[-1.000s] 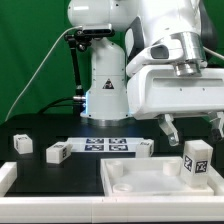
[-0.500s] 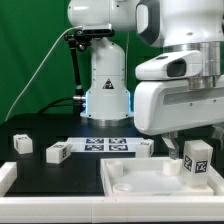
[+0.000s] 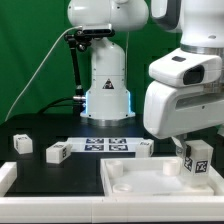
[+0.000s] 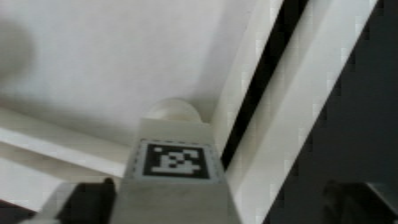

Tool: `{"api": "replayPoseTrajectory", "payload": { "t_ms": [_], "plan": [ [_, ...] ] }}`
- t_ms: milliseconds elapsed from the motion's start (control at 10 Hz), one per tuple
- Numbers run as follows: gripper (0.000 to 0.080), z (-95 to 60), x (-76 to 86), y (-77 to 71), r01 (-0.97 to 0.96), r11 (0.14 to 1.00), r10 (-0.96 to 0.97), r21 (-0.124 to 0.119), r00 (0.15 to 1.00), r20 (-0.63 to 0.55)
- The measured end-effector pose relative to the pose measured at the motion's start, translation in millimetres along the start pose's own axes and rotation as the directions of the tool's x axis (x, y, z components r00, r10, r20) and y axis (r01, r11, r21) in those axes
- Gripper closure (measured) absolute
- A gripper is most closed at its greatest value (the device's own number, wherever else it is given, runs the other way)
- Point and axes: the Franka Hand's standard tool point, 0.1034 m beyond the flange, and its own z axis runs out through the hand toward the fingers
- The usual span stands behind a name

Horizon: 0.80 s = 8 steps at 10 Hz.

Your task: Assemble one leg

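At the bench's front corner on the exterior view's right, the leg (image 3: 197,161) stands upright on the large white tabletop (image 3: 140,181), its black-and-white tag facing the front edge. The gripper (image 3: 199,150) hangs directly over it, and one dark finger (image 3: 178,147) sits just beside the leg's side facing the exterior view's left. The jaws stand apart, straddling the block rather than clamped on it. In the wrist view the leg (image 4: 175,160) rises between the blurred fingers (image 4: 89,201), tag on its side face, with the tabletop's pale ridges (image 4: 107,90) around it and a dark gap running alongside. Across the middle of the black bench the marker board (image 3: 108,146) lies flat. Three more small white blocks rest near it: one (image 3: 57,152) and another (image 3: 22,144) toward the edge on the exterior view's left, and a third (image 3: 145,147) just beside the board.
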Motion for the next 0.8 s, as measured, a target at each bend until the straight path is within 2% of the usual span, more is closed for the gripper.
{"api": "replayPoseTrajectory", "payload": {
  "t_ms": [100,200,300,800],
  "plan": [
    [0.0373,0.0,0.0,0.0,0.0,1.0,0.0,0.0,1.0,0.0],
    [0.0373,0.0,0.0,0.1,0.0,1.0,0.0,0.0,1.0,0.0],
    [0.05,0.0,-0.1,0.4,-0.001,1.0,0.001,0.0,1.0,0.0],
    [0.0503,0.3,-0.6,1.3,-0.049,0.999,0.049,0.004,0.999,-0.002]
  ]
}}
